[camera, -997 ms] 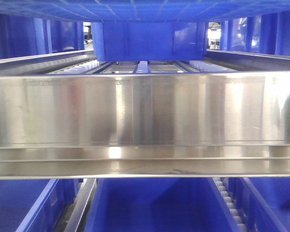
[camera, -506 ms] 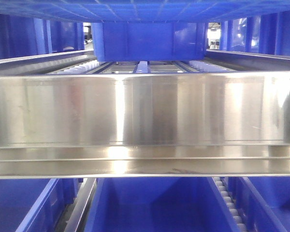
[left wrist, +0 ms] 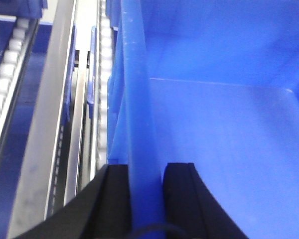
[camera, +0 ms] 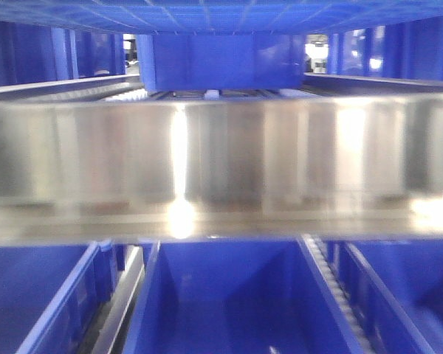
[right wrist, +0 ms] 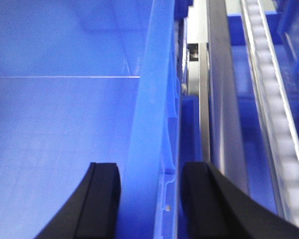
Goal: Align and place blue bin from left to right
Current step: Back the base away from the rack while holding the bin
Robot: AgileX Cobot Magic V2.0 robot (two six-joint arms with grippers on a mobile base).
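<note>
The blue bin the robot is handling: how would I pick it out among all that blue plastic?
Find the shelf rack with the shiny steel beam and white roller tracks. The blue bin is between those tracks, lighter blue with smooth walls. Unlike the darker bins nearby, it has the left gripper clamped over its left wall and the right gripper over its right.
</note>
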